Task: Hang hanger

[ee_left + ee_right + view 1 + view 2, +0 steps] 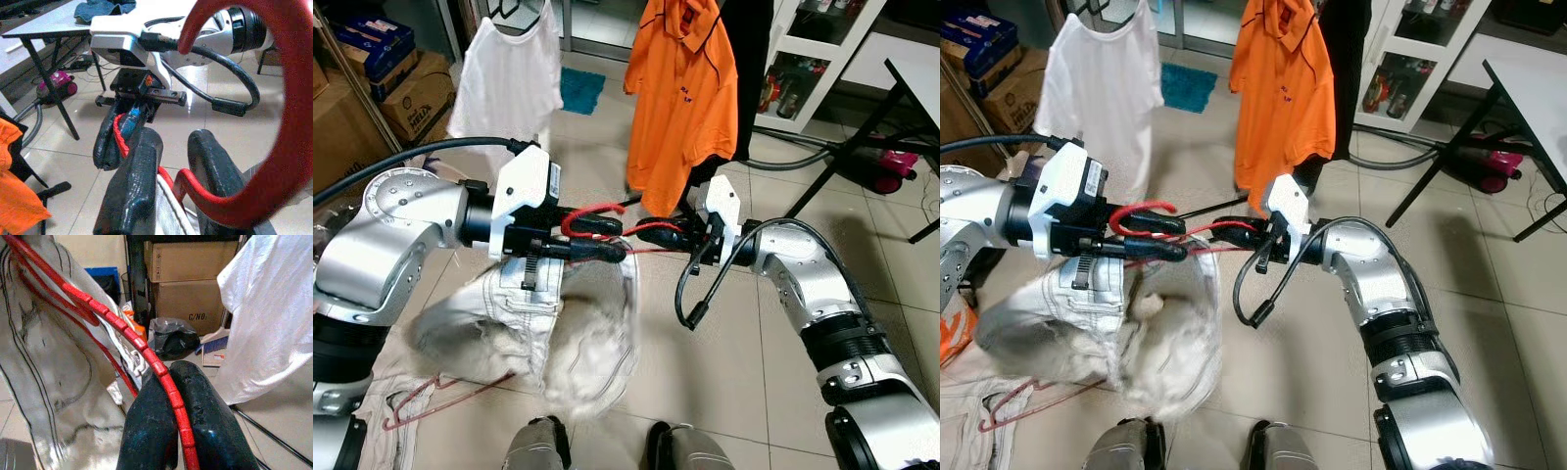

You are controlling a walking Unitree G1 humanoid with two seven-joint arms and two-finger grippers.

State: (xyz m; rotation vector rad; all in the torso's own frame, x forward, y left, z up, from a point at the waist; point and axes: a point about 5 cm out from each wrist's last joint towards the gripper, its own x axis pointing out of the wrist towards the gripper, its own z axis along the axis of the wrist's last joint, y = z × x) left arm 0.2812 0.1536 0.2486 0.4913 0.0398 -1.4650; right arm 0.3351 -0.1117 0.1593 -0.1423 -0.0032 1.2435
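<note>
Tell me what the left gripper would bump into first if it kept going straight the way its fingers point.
Most likely the right gripper. The left gripper, open around the red hanger, points straight at it, and the two sit nearly fingertip to fingertip on that hanger. Exact depth is hard to judge.

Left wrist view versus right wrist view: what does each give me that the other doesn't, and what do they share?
Left wrist view alone: the hanger's curved hook, the right end effector gripping the red hanger from the far side, a dark-legged table, a pink vacuum and an orange shirt.

Right wrist view alone: cardboard boxes, a dark bag, the hanging white shirt and the pale garment draped on the hanger.

Shared: the red hanger, between black fingers in both.
</note>
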